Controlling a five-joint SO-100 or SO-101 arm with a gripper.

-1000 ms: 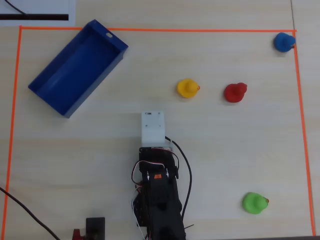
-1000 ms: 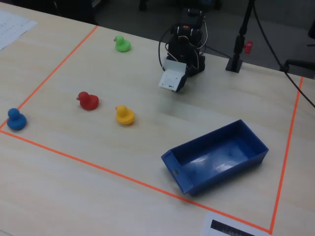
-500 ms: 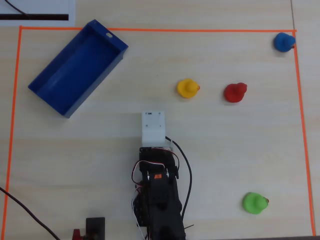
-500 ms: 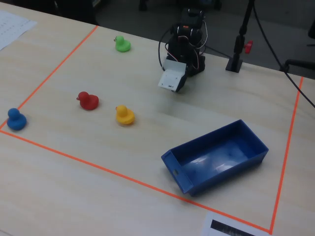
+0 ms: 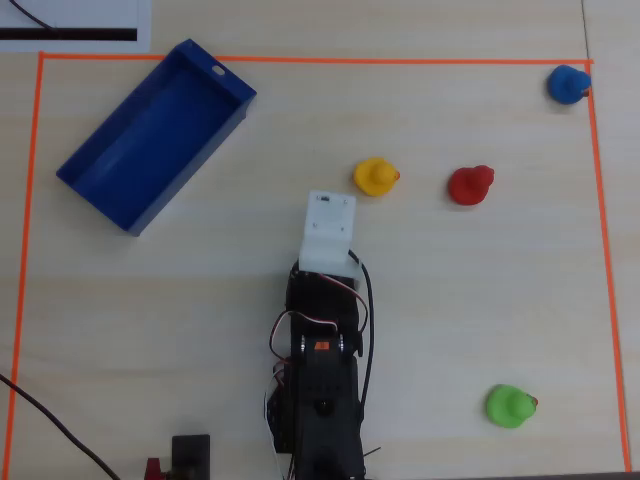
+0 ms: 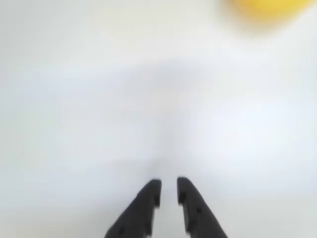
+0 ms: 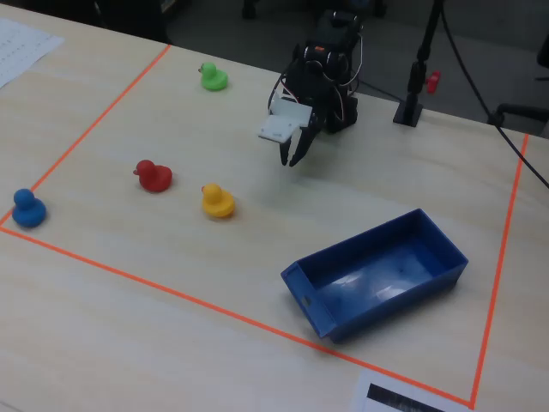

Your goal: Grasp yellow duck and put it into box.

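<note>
Hovering above the tabletop near the middle of the taped orange outline (image 5: pixel 300 60), the gripper (image 7: pixel 292 158) is seen in the fixed view with its two dark fingers pointing down and nothing between them. In the wrist view the fingers (image 6: pixel 143 208) are shown nearly together, with only a narrow gap at the tips, and no object is held. The yellow duck (image 5: pixel 375 177) is found on the bare tabletop just beyond the arm's white wrist block (image 5: pixel 328 232) in the overhead view, toward the far edge, clear of the gripper; in the wrist view it is visible only as a blurred yellow patch at the top right edge. The red duck (image 5: pixel 470 185) is placed beside the yellow duck, nearer the right edge in the overhead view, and the two are apart. A blue duck (image 5: pixel 568 84) is set at the far right corner of the outline, touching the tape line, and a green duck (image 5: pixel 510 406) is placed near the near right corner. The box (image 5: pixel 95 185) is laid at an angle in the far left corner of the outline in the overhead view, open side up, with a small hole in its short end and nothing inside.
</note>
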